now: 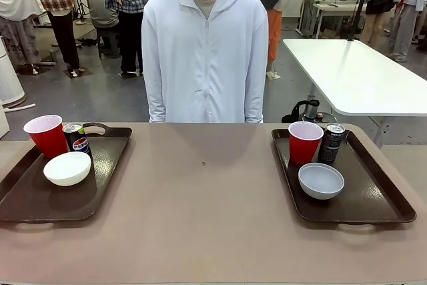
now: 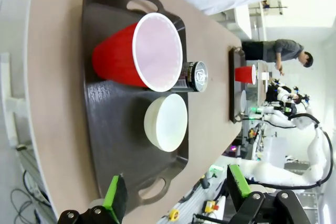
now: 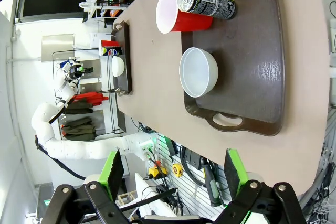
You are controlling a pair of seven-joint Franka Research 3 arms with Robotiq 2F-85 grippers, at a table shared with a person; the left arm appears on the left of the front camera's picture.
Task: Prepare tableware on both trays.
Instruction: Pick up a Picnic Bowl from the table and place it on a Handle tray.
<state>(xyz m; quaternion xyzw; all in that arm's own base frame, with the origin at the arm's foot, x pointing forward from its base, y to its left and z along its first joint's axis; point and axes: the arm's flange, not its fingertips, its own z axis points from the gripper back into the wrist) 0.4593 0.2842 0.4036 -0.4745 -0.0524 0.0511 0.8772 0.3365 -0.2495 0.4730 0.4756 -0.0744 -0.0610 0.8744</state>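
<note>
On left tray (image 1: 27, 198), lower left of front view: red cup (image 1: 47, 135), Pepsi can (image 1: 79, 140), bowl (image 1: 67, 168). Right tray (image 1: 380, 198), lower right, has cup (image 1: 305, 142), can (image 1: 331, 143), bowl (image 1: 321, 180). Both sets look complete. Left gripper (image 2: 176, 195) and right gripper (image 3: 172, 174) spread, empty.

Beige table (image 1: 200, 218) spans foreground. Person in white zip hoodie (image 1: 205, 51) stands at far edge, centre. White folding table (image 1: 360, 75) behind right. Grey floor (image 1: 100, 95) beyond, bystanders farther off.
</note>
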